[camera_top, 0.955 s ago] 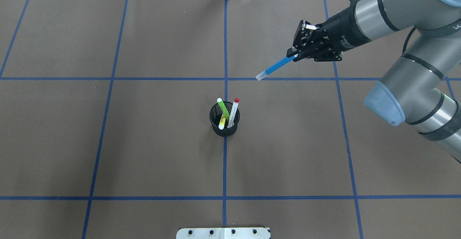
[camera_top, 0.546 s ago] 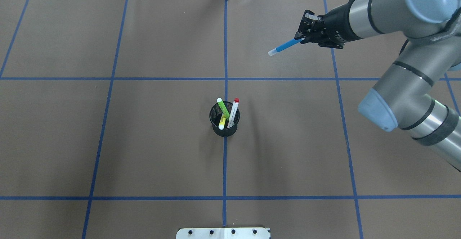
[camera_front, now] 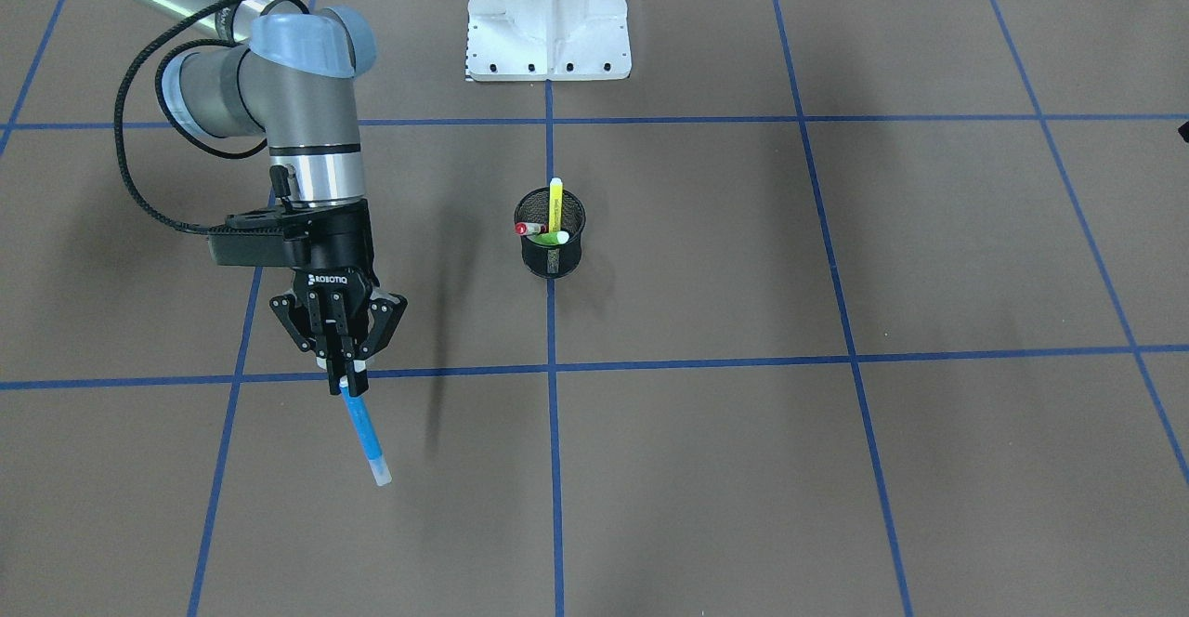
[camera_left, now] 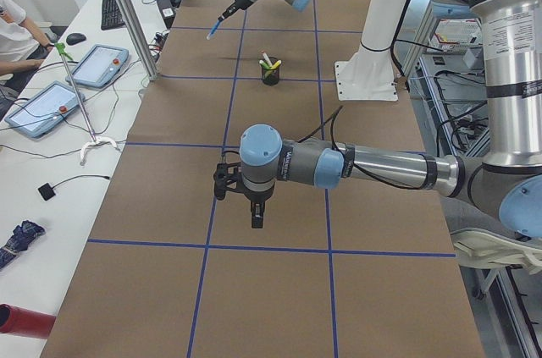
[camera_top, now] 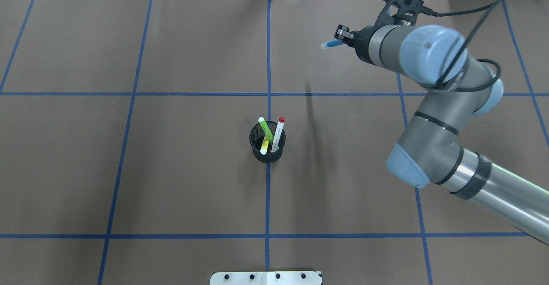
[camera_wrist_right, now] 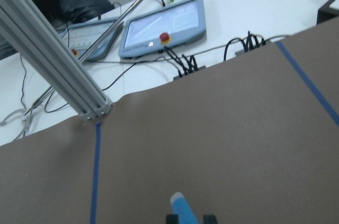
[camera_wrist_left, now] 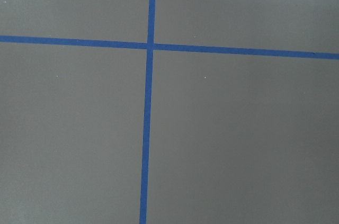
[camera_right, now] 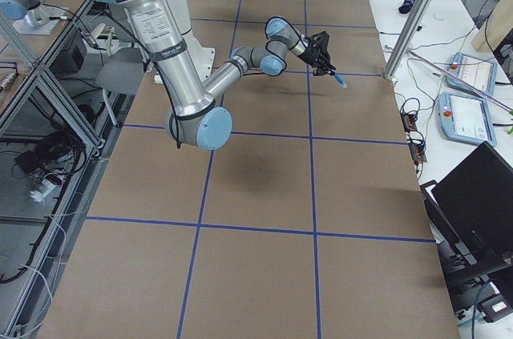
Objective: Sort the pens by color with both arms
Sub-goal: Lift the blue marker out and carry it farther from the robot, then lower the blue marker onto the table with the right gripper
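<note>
My right pincer (camera_front: 346, 377) grips the blue pen (camera_front: 364, 431)
It slants tip-down over the worktop (camera_front: 743, 468), well apart from the mesh cup (camera_front: 553, 259).

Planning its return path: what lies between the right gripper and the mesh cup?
Only bare table and blue tape lines lie between the right gripper and the mesh cup, as the front-facing view shows.

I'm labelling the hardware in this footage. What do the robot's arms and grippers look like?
Both arms, right arm and left arm, are round tubes in silver and grey with light-blue joint caps. A looping black cable runs to the right wrist. The right gripper is black, two-fingered, with white ROBOTIQ lettering; the left gripper is black too.
</note>
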You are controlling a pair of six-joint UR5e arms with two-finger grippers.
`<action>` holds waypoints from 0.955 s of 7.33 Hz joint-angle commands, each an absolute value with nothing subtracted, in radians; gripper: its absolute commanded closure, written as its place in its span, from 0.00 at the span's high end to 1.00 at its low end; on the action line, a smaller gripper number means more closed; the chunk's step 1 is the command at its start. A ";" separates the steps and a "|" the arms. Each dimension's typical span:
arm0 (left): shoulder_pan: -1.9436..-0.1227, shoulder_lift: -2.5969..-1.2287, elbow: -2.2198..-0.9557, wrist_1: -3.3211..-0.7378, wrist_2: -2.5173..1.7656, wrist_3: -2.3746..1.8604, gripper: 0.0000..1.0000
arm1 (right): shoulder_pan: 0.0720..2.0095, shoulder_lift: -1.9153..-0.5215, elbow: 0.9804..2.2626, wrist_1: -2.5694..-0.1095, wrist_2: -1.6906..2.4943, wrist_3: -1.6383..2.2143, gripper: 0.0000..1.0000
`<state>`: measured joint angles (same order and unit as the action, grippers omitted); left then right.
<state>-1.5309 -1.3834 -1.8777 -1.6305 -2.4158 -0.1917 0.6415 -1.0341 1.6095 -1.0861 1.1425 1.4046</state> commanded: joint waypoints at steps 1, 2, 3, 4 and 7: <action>-1.531 -1.385 -1.884 -1.631 -2.414 -0.190 1.00 | 0.632 -1.014 1.545 -1.051 1.001 1.407 0.00; -1.531 -1.385 -1.890 -1.629 -2.414 -0.190 1.00 | 0.626 -1.008 1.469 -0.987 0.968 1.410 0.00; -1.531 -1.385 -1.890 -1.629 -2.414 -0.190 1.00 | 0.603 -0.991 1.432 -0.954 0.951 1.408 0.00; -1.531 -1.385 -1.891 -1.629 -2.414 -0.192 1.00 | 0.574 -0.994 1.418 -0.953 0.948 1.405 0.00; -1.531 -1.388 -1.897 -1.629 -2.414 -0.192 1.00 | 0.531 -0.999 1.394 -0.953 0.914 1.405 0.00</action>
<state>-1.5309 -1.3875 -1.8935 -1.6291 -2.4145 -0.1907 0.5440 -0.9993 1.4082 -0.9535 0.9284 1.4047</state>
